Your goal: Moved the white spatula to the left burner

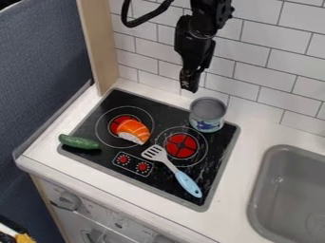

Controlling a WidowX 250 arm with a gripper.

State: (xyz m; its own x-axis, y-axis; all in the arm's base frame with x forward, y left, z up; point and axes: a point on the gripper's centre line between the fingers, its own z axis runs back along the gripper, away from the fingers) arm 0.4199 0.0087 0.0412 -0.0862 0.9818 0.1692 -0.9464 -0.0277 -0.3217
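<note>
"What's it up to?"

"Picking up the white spatula (pixel 172 167) comes first, I'd say; its head is partly over the right burner's (pixel 181 145) outer ring, and the black gripper (pixel 189 89) hangs behind the stove (pixel 168 116), well apart from it."

"Is that claw open or closed?"

"Can't tell from here; next it should come down, take the blue handle (pixel 188 184), then carry it to the left burner (pixel 119 122); mind the sushi (pixel 133 131) there."

"And the count?"

"One spatula, one sushi, one cucumber (pixel 79 142), one tin can; two burners, two red knobs (pixel 132 164); one sink (pixel 268 182)."
</note>
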